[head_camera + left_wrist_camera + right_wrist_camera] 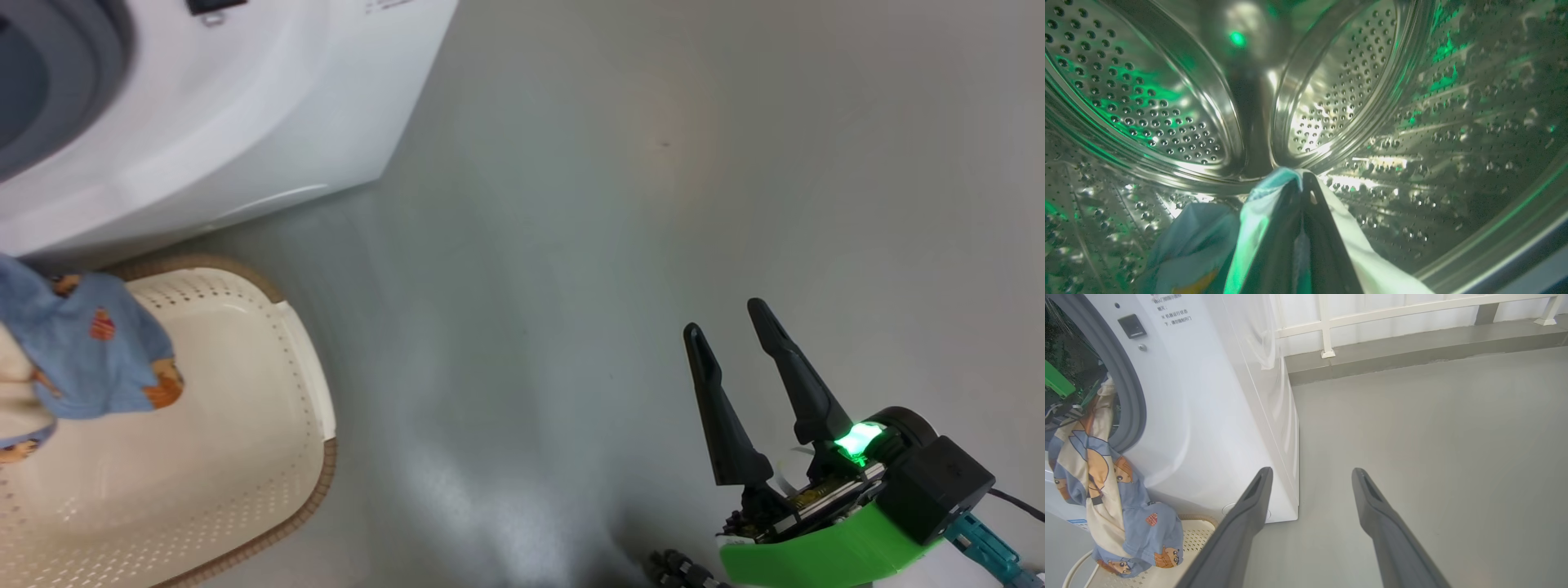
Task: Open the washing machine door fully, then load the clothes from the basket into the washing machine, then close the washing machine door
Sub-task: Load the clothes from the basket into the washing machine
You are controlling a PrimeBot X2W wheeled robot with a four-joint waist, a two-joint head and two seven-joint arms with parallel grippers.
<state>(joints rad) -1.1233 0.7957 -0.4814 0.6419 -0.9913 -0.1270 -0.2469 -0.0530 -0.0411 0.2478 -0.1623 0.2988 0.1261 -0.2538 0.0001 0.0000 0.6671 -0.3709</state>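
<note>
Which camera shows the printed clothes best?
Right wrist view: the clothes hang from the washing machine down to the basket. Head view shows a blue part; left wrist view, cloth in the shut left gripper.

Head looks down, right wrist low (both show the basket (245, 392)); left wrist inside drum (1167, 102).

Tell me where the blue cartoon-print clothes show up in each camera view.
Head view: the clothes at the left edge, hanging over the basket.
Left wrist view: bottom centre, pinched in the left gripper, inside the drum.
Right wrist view: left side, draped from the drum opening down to the basket.
Shared landmark: the washing machine, seen from inside in the left wrist view.
</note>
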